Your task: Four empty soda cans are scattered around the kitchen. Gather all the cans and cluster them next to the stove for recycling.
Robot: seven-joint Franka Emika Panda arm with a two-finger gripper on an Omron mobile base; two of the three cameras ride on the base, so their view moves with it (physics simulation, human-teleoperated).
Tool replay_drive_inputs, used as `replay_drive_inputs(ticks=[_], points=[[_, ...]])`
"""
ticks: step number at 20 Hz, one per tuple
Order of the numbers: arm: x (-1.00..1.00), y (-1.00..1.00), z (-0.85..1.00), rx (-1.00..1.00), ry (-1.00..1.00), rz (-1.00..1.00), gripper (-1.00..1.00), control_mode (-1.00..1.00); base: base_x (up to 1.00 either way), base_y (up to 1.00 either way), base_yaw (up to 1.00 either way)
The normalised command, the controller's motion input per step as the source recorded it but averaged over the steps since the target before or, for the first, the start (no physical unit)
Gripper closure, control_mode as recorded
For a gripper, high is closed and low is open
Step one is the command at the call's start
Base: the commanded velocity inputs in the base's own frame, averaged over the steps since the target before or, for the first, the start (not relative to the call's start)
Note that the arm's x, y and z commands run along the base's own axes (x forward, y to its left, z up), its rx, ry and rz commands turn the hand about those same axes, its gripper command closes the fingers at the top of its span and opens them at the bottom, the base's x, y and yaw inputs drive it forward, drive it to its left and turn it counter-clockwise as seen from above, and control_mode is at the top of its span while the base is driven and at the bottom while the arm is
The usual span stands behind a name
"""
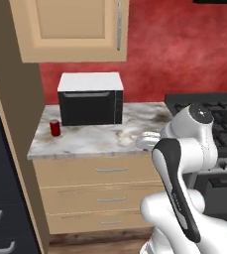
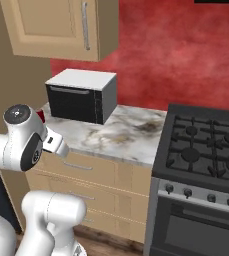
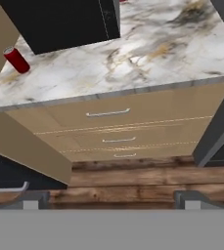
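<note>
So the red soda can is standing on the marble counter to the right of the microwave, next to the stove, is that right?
Not quite. The red soda can does stand upright on the marble counter, but it is to the left of the microwave, at the counter's far end from the stove. The left base view shows this.
</note>
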Motion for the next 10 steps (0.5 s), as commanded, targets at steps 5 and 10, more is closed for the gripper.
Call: replay_drive_inputs(ticks=[5,10], points=[[0.00,0.00,0.00,0.00,0.00,0.00,-1.00,1.00,0.30,0.31,-0.03],[0.00,0.00,0.00,0.00,0.00,0.00,-1.00,1.00,0.32,0.24,-0.03]])
